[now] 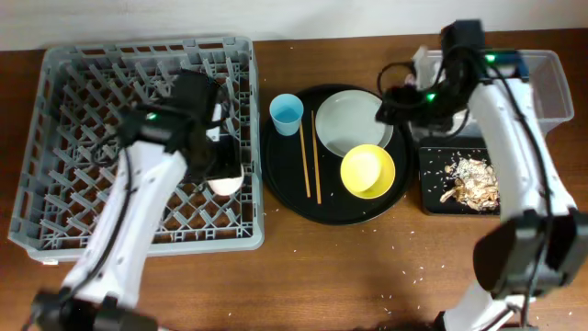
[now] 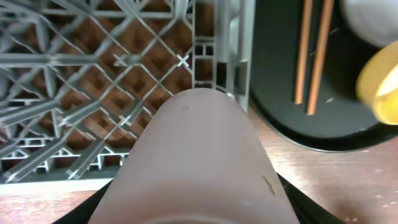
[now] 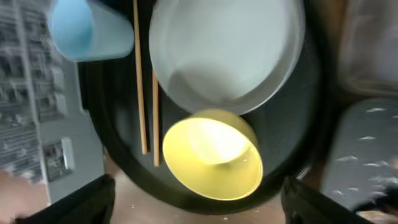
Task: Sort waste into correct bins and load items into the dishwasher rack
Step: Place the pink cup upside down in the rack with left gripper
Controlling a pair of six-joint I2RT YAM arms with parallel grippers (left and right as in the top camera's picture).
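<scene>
Wooden tabletop (image 1: 322, 276), and the left gripper (image 1: 219, 154) is clamped on the pink cup (image 2: 199, 162), held at the right edge of the dishwasher rack (image 1: 83, 83). Right gripper (image 1: 397, 99) hangs spread wide, empty, over the round black tray (image 1: 285, 188), with the plate (image 1: 354, 119) and yellow bowl (image 1: 367, 171) beneath.

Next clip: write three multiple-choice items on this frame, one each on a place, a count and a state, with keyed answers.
1. The food scraps lie in: A. the yellow bowl B. the flat black tray C. the clear tub
2. Count of chopsticks on the round tray: A. one B. two C. four
3. The pink cup is: A. held by the left pincer B. on the table C. inside the blue cup
Answers: B, scraps heap there; B, a pair beside the plate; A, it fills the left wrist view.
</scene>
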